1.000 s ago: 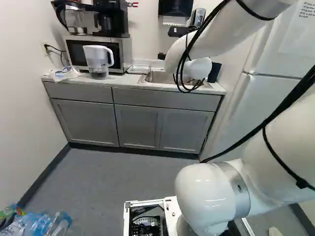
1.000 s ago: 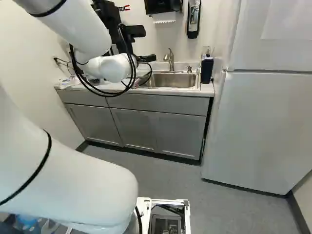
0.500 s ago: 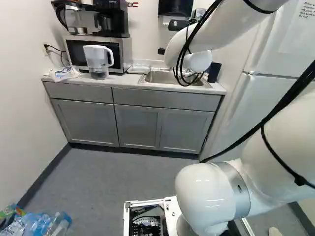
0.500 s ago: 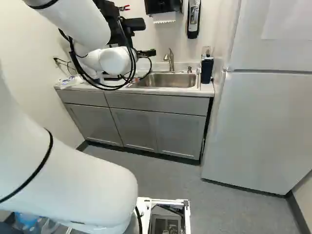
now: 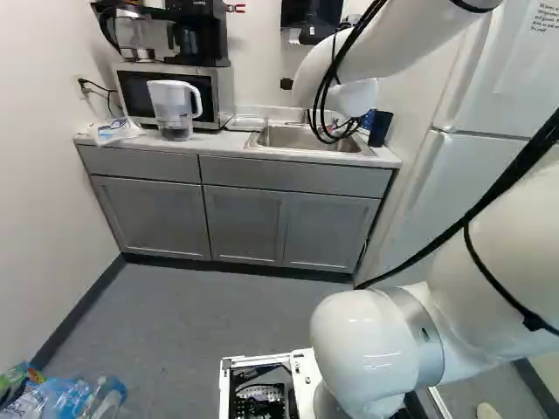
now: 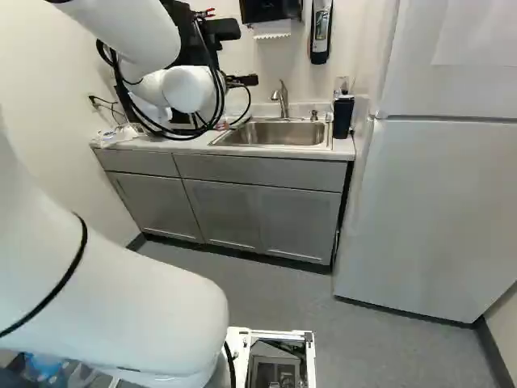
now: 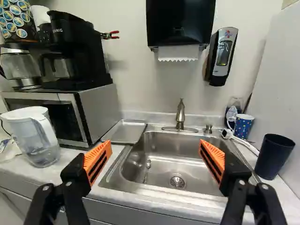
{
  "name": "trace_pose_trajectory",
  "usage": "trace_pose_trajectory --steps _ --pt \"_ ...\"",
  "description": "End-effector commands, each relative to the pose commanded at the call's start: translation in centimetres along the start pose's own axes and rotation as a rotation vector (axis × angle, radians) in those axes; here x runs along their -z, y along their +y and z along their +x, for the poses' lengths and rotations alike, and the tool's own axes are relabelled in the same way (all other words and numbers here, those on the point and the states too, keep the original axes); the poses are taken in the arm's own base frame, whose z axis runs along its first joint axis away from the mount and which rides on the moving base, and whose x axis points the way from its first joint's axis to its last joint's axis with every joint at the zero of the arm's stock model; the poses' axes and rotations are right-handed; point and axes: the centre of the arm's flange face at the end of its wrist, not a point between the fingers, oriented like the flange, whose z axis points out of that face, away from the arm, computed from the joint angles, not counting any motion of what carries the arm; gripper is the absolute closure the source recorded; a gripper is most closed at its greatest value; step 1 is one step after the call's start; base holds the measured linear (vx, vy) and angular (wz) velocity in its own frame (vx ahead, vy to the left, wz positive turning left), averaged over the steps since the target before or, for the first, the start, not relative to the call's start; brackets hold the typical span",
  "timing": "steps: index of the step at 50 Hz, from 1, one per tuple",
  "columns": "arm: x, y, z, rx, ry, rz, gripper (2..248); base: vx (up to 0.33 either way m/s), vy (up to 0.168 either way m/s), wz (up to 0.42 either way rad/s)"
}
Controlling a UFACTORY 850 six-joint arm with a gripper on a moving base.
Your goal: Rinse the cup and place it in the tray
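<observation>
A microwave (image 7: 51,115) stands on the table (image 5: 218,150), toward its back left corner. On top of the microwave there is a black coffee machine (image 7: 77,51), and beside this machine a glass carafe (image 7: 18,66). A clear pitcher (image 7: 35,140) with white lid stands upright before the microwave, near the front edge of the table. Near the left edge lies a white package (image 5: 113,131). On the wall hangs a black paper dispenser (image 7: 180,21), and beside it a soap dispenser (image 7: 221,58). A white refrigerator (image 6: 428,218) stands just beside the right edge of the table. On the floor, at the lower left corner of the left base view, there are plastic bottles (image 5: 79,401).
</observation>
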Motion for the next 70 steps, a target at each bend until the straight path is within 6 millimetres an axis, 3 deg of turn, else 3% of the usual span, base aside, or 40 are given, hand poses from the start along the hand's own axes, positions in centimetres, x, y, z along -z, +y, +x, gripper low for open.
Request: trace_pose_trajectory --steps 70 --pt "0.5 0.0 5.7 0.000 -0.043 0.000 3 0.000 0.000 0.000"
